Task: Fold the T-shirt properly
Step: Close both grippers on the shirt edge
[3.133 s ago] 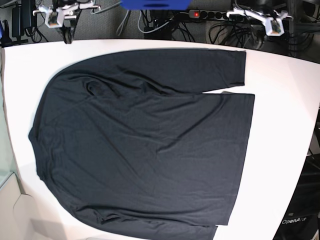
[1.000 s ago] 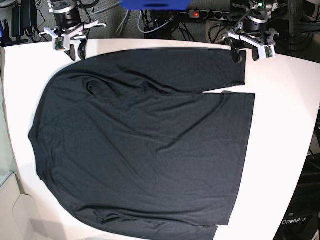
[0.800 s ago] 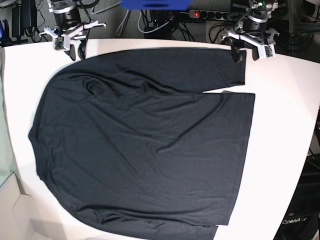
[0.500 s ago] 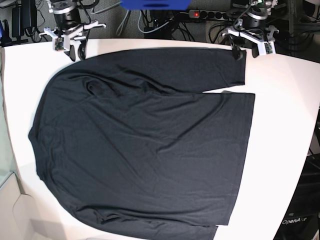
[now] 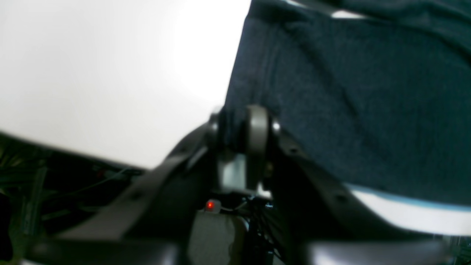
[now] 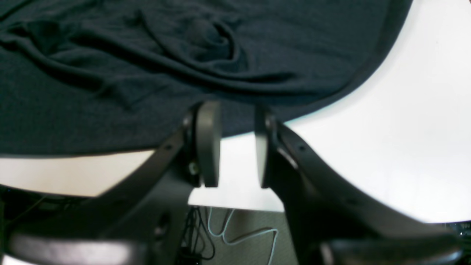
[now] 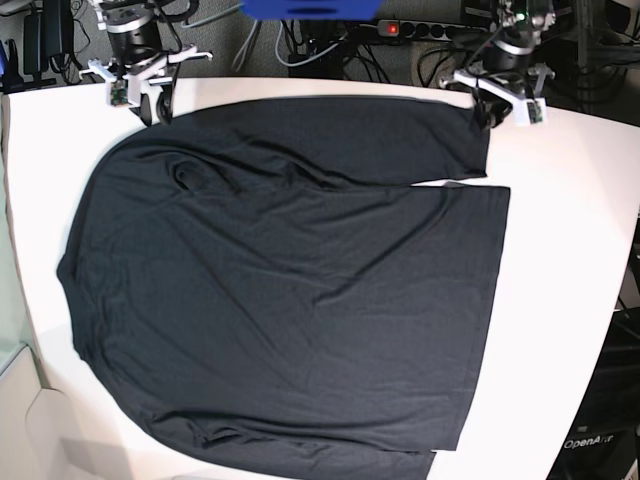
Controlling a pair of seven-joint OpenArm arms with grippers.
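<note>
The T-shirt (image 7: 290, 290) lies spread flat over most of the white worktop (image 7: 570, 250), its long sleeve stretched along the far edge and the hem toward the right edge. The left tool (image 7: 487, 108) sits at the far right corner of the garment — in the left wrist view its jaws are drawn narrow, with the corner of the sleeve cuff pinched between them. The right tool (image 7: 150, 100) stands at the far left corner of the worktop, just at the rim of the cloth near the shoulder; its jaws are partly apart and hold nothing — bare worktop shows between the pads (image 6: 208, 145), with the wrinkled fabric edge just beyond them.
</note>
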